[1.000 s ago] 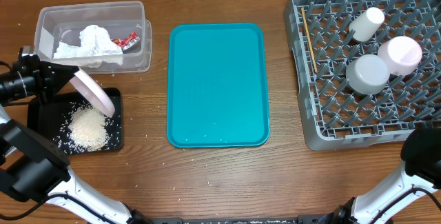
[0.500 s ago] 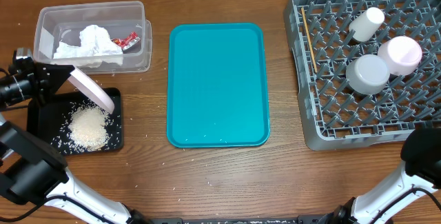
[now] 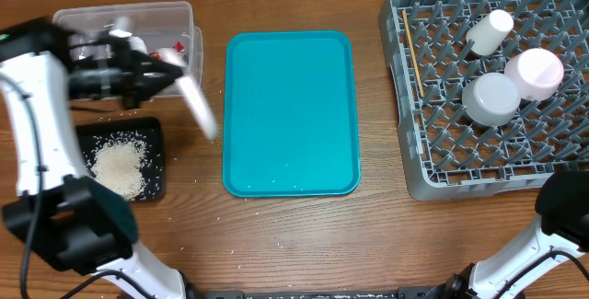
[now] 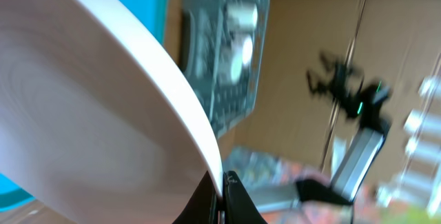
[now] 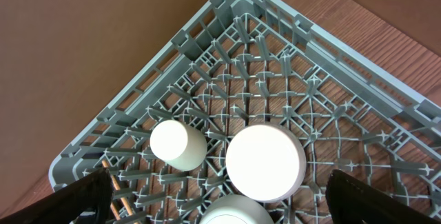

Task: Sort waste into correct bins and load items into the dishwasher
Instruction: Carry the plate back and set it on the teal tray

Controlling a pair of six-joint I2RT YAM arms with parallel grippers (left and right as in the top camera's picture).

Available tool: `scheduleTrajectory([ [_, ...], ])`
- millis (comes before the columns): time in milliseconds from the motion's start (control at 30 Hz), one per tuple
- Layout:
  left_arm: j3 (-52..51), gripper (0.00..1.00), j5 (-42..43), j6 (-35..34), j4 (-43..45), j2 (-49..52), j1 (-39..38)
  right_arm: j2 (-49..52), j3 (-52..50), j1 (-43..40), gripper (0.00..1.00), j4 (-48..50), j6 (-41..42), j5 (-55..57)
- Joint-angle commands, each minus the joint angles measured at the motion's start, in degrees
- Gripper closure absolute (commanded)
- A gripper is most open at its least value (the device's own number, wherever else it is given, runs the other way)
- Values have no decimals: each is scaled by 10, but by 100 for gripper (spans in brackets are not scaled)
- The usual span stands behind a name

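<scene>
White round plate (image 3: pixel 199 108), tilted mid-air at left, pinched at rim by left gripper (image 4: pixel 223 189); thin grip, poss. slip. Right gripper (image 5: pixel 227 198) wide, empty.

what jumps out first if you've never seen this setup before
The big teal tray fills the middle of the table. Just left of it, the left gripper holds a white plate tilted and blurred, beside the clear tub. At far right the grey dish rack carries two bowls and a cup, and a heap of rice lies in the black tray.
</scene>
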Motion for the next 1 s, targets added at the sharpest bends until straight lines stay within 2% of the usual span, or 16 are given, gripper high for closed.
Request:
scheduleTrajectory([
  [0,-1,96,3,0,15,-13,-90,-3,5,-1,0,3,4,-3],
  [100,-1,96,-31,-67,108,-13,-170,-3,5,-1,0,3,4,-3],
  [200,-1,96,-150,-209,212,-13,-251,-3,5,-1,0,3,4,-3],
  [267,-1,96,-255,-277,263,-13,-306,-3,5,-1,0,3,4,-3],
  [300,-1,96,-371,-318,299,-11,-355,-3,5,-1,0,3,4,-3],
  [400,-1,96,-587,-396,324,-4,-427,-3,5,-1,0,3,4,-3],
  [500,-1,96,-752,-424,346,21,-507,-3,5,-1,0,3,4,-3],
  [700,-1,96,-793,-409,408,105,-579,-3,5,-1,0,3,4,-3],
  [967,-1,96,-789,-409,415,163,-586,-3,5,-1,0,3,4,-3],
])
